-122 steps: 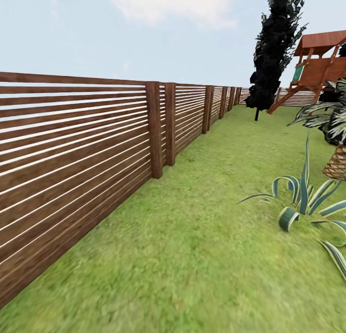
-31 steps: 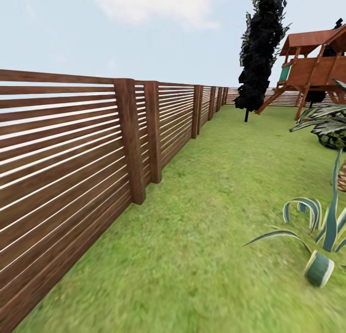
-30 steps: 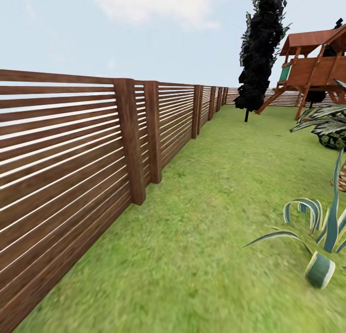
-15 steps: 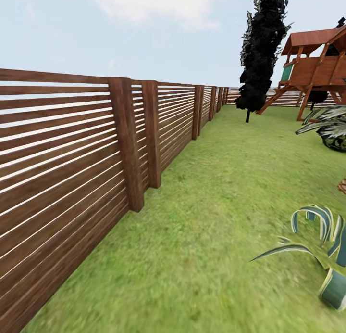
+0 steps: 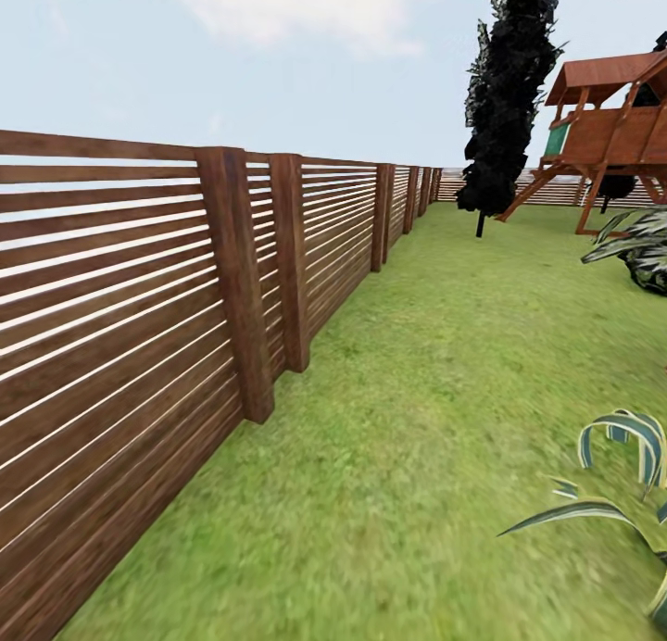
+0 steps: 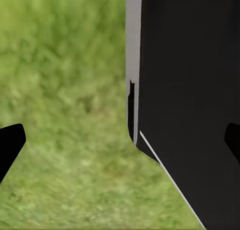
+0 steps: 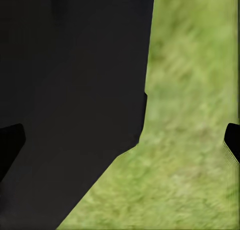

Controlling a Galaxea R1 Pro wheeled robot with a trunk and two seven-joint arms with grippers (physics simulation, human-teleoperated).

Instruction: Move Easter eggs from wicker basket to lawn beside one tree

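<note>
The lawn (image 5: pixel 417 391) of mottled green grass stretches ahead in the head view. The Easter eggs and the wicker basket are out of view. In the left wrist view my left gripper (image 6: pixel 120 142) is open, its dark fingertips (image 6: pixel 10 145) far apart at the frame's edges over grass (image 6: pixel 65 90). My right gripper (image 7: pixel 121 141) is open too, with nothing between its fingertips (image 7: pixel 232 140) and grass (image 7: pixel 195 115) below. A black part of the robot's body (image 6: pixel 190 90) stands close beside each gripper.
A slatted brown wooden fence (image 5: pixel 111 289) runs along the left into the distance. A narrow near-black cypress (image 5: pixel 509 94) and a wooden playset (image 5: pixel 611 122) stand far ahead. A striped spiky plant (image 5: pixel 621 474) sits at the lower right, and a leafy plant (image 5: pixel 644 252) at the right edge.
The whole head view has shifted with the camera: the fence posts stand nearer and the striped plant has slid to the lower right. The woven pot has left the picture.
</note>
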